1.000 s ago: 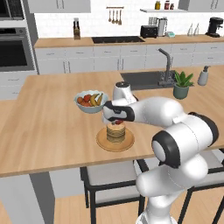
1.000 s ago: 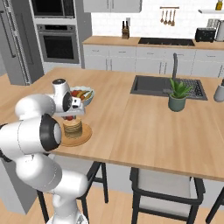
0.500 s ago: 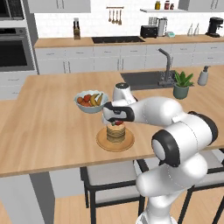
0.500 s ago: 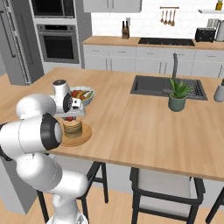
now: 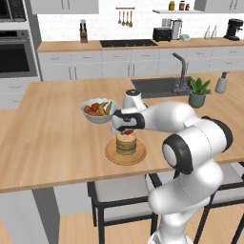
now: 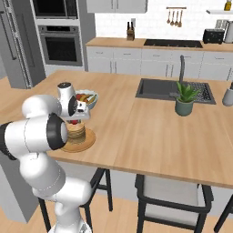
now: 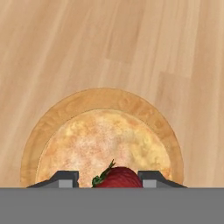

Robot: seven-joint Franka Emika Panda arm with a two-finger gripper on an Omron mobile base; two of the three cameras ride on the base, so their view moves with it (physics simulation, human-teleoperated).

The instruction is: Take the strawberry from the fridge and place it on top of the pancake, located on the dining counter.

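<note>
The gripper hangs just above the pancake, its two fingers open with the strawberry between them; the berry's green top points out over the stack; the pancake sits on a round wooden plate on the dining counter; from the left base view the strawberry shows right over the pancake, under the gripper; a bowl of fruit stands near the plate; a potted plant sits beside the sink.
</note>
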